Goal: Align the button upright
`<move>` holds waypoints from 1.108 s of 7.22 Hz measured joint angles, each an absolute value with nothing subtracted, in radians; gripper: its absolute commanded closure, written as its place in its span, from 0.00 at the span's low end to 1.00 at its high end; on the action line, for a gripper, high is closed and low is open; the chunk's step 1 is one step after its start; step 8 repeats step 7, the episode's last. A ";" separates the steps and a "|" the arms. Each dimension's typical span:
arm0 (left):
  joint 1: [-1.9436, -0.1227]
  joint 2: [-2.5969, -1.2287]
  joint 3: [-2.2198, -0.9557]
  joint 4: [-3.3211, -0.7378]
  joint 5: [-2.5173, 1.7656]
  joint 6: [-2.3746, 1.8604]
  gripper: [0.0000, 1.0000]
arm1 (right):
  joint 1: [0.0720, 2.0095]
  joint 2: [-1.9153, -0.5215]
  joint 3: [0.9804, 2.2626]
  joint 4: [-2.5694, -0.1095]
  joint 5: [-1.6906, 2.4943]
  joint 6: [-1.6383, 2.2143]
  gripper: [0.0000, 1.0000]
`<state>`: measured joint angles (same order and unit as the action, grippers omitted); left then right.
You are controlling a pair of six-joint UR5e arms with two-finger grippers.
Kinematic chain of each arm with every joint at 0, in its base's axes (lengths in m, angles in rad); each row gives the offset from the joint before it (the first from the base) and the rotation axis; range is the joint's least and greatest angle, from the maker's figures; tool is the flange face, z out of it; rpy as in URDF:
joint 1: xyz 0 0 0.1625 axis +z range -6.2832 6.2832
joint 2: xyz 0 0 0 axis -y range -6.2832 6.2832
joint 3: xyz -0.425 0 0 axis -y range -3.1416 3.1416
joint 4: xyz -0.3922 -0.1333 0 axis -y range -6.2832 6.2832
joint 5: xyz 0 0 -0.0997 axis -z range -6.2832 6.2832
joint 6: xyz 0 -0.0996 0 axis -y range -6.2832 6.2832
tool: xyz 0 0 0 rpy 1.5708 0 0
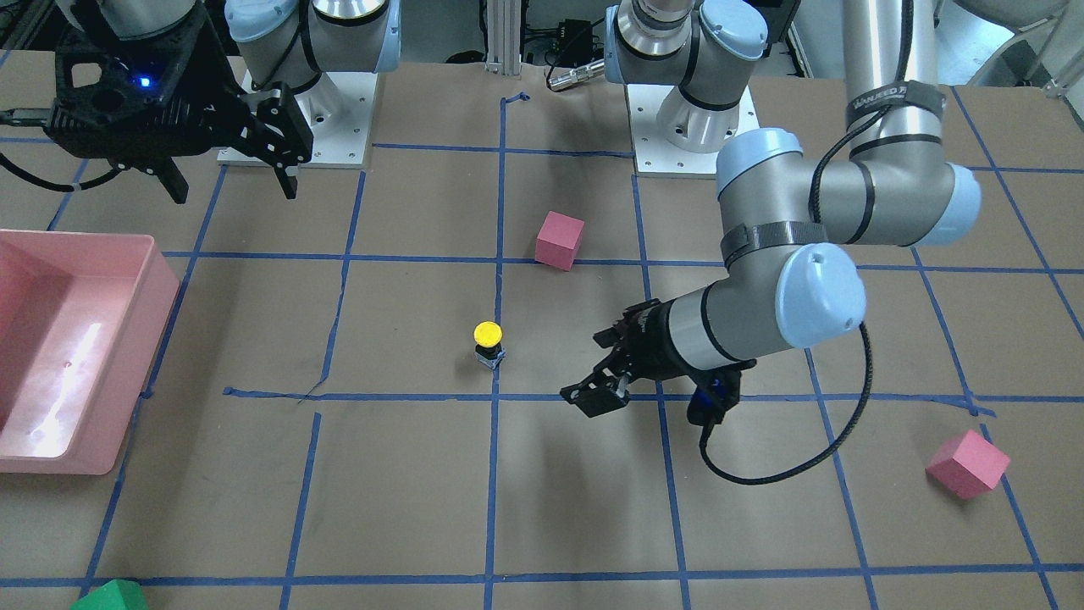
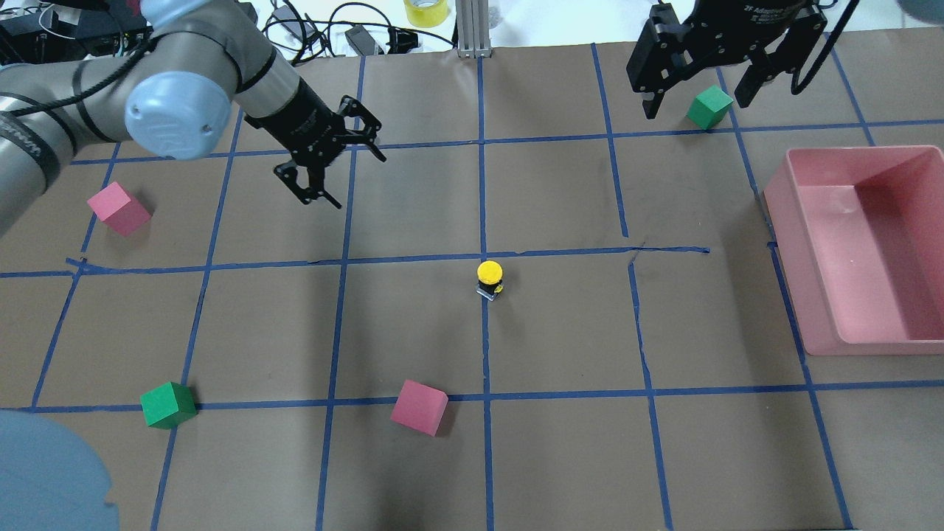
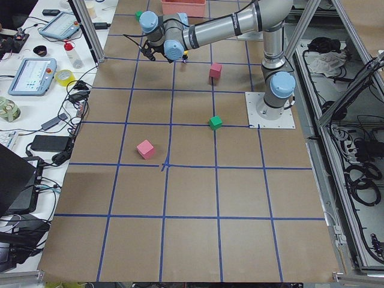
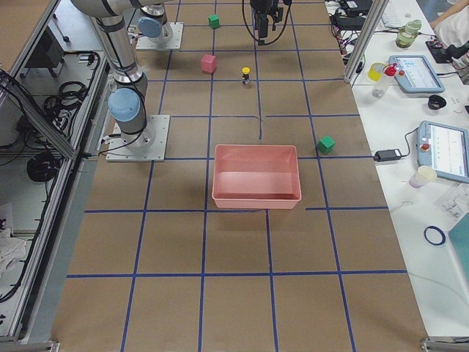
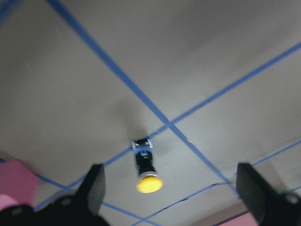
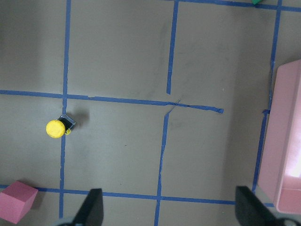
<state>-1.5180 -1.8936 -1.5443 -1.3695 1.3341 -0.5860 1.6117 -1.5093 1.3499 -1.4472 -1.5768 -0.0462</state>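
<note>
Button (image 2: 490,279): yellow cap, black body, grey base. Table (image 2: 560,457): brown, with a blue tape grid (image 2: 481,184). Bin (image 2: 800,258): pink. Pink cube (image 2: 419,407), green cube (image 2: 168,405).

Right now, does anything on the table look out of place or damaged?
The button stands upright, cap up. Only the blue tape looks odd: in the overhead view, the line right of the button is kinked and torn.

Silver-grey arms (image 1: 881,51) with pale-blue joint caps (image 1: 820,296), black straps (image 1: 775,234) and cables (image 1: 796,471).
</note>
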 measured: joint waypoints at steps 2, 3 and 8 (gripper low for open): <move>-1.491 -1.820 -1.527 -1.428 1.555 -0.369 0.00 | 1.612 -1.510 1.350 -1.446 -1.582 -0.046 0.00; -1.482 -1.779 -1.517 -1.457 1.585 -0.251 0.00 | 1.615 -1.510 1.351 -1.446 -1.576 -0.048 0.00; -1.480 -1.610 -1.480 -1.603 1.525 0.079 0.00 | 1.707 -1.498 1.357 -1.466 -1.579 0.033 0.00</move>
